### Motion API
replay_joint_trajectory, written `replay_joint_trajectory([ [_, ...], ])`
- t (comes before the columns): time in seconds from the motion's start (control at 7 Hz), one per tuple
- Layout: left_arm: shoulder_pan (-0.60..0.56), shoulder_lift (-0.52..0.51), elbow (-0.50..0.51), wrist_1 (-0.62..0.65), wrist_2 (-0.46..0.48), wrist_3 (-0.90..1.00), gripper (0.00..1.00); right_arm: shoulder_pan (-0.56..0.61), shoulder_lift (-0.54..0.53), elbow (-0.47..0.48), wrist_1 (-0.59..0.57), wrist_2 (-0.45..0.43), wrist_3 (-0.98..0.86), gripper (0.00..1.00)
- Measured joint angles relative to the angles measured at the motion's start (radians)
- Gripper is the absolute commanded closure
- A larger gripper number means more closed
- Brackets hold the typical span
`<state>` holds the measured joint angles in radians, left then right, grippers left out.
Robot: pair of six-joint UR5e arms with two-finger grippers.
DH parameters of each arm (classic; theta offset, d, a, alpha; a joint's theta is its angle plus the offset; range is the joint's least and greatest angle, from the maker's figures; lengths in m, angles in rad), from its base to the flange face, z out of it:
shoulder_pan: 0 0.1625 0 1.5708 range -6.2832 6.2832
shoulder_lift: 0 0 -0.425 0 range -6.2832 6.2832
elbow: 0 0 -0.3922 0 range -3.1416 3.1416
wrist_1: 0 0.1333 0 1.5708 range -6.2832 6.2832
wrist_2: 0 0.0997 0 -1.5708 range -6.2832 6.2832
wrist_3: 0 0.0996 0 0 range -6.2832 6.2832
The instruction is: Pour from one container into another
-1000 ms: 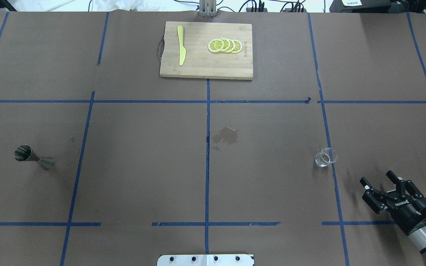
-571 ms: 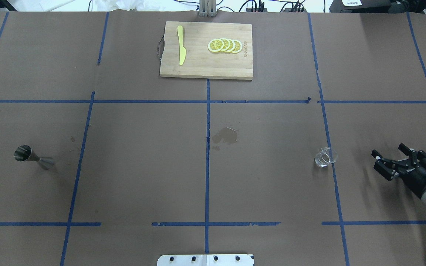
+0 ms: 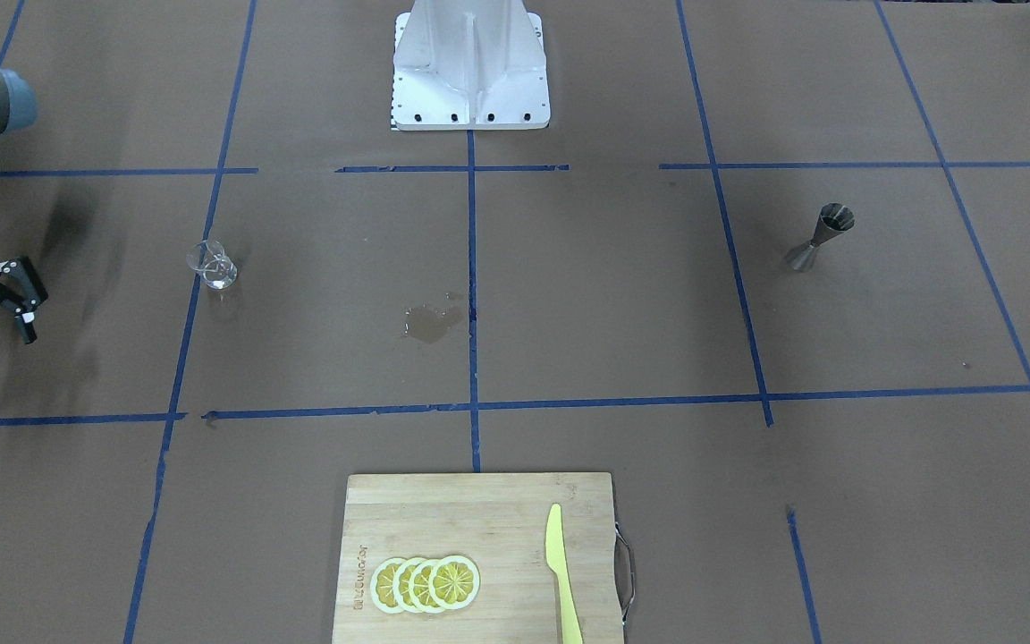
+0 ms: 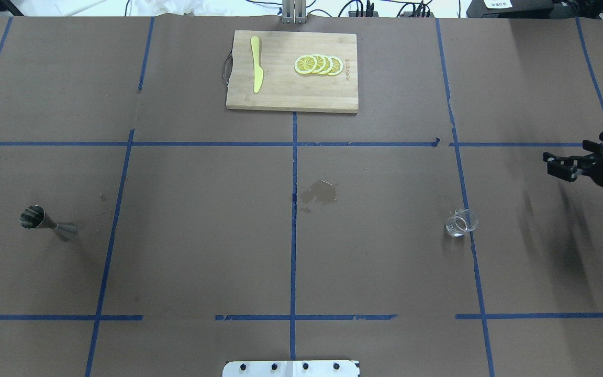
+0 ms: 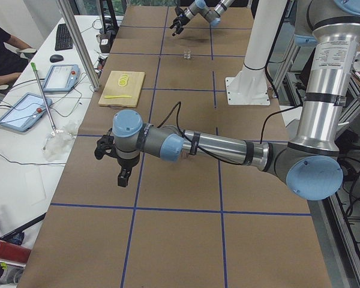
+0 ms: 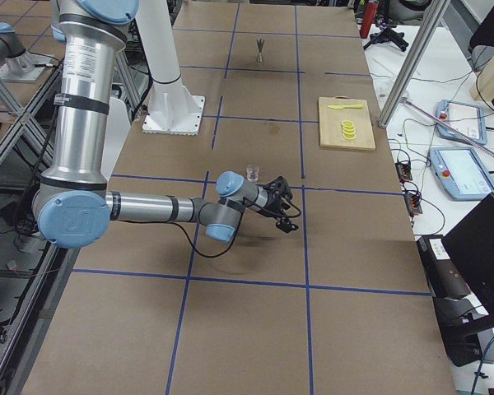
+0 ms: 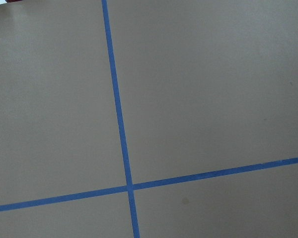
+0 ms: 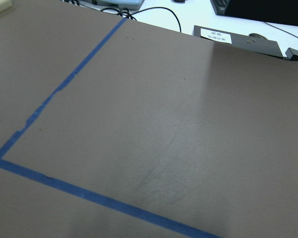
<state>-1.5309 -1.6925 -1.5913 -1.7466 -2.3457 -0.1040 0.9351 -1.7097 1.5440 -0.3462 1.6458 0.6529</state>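
Note:
The clear glass cup [image 4: 460, 222] stands upright on the brown paper right of centre, also seen in the front view [image 3: 211, 266]. The steel jigger [image 4: 45, 222] stands upright far to the left, on its own. My right gripper [image 4: 560, 165] hovers over the table's right part, open and empty, well to the right of the cup and farther from the robot; the front view shows its fingers [image 3: 28, 317] spread. My left gripper [image 5: 111, 163] appears only in the exterior left view, over the table's left part, and is open.
A wooden cutting board [image 4: 291, 97] lies at the far middle with lemon slices [image 4: 318, 65] and a yellow knife [image 4: 256, 70]. A wet stain [image 4: 320, 192] marks the paper at centre. The robot's white base [image 3: 470, 89] stands at the near edge.
My right gripper has swung away from the robot over the table's right part, past the cup's level, turning edge-on. Cup and jigger have not moved.

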Motion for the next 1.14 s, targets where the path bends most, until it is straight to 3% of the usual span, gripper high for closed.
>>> replay_joint_trajectory([
  [0.29, 0.000, 0.022, 0.016, -0.017, 0.000, 0.000, 0.00, 0.236, 0.038, 0.000, -0.231, 0.309, -0.265, 0.00],
  [0.57, 0.000, 0.058, 0.017, -0.062, 0.000, 0.001, 0.00, 0.413, 0.049, 0.004, -0.540, 0.528, -0.617, 0.00],
  [0.86, 0.000, 0.065, 0.015, -0.065, 0.002, -0.001, 0.00, 0.515, 0.071, 0.056, -0.891, 0.641, -0.839, 0.00],
  [1.14, -0.001, 0.084, -0.013, -0.013, 0.005, -0.001, 0.00, 0.557, 0.174, 0.132, -1.300, 0.662, -0.891, 0.00],
])
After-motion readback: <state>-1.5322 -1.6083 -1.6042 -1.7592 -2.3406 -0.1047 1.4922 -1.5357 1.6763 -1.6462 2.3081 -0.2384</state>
